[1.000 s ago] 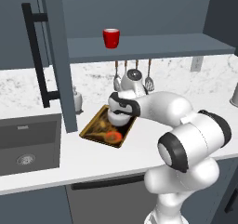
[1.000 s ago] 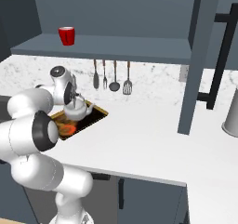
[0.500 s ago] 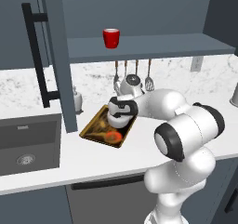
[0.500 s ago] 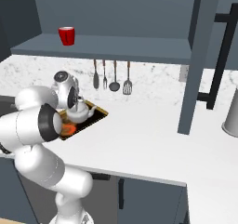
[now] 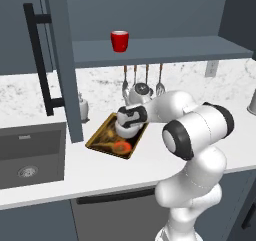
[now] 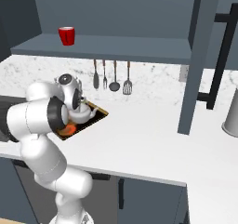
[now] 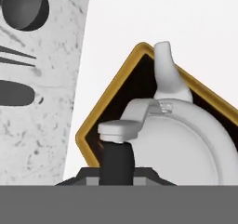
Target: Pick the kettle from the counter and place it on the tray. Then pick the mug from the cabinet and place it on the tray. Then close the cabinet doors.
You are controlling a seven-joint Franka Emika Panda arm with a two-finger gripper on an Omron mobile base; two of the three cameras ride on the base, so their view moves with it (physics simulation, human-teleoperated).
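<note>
One kettle [image 7: 186, 139] sits on the one tray [image 5: 102, 135]. The gripper [image 5: 131, 116] is just above it; whether it grips the handle I cannot tell. One red mug [image 5: 119, 40] stands on the cabinet shelf [image 5: 165, 49]. Four utensils [image 6: 111, 76] hang below.

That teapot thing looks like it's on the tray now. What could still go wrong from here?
The claw sits right on top of the kettle, so lifting away carelessly might drag or tip it on the tray. The red mug stands near the shelf's front edge; a clumsy reach might knock it off. The open cabinet doors flank that reach, so the arm could bump one.
</note>
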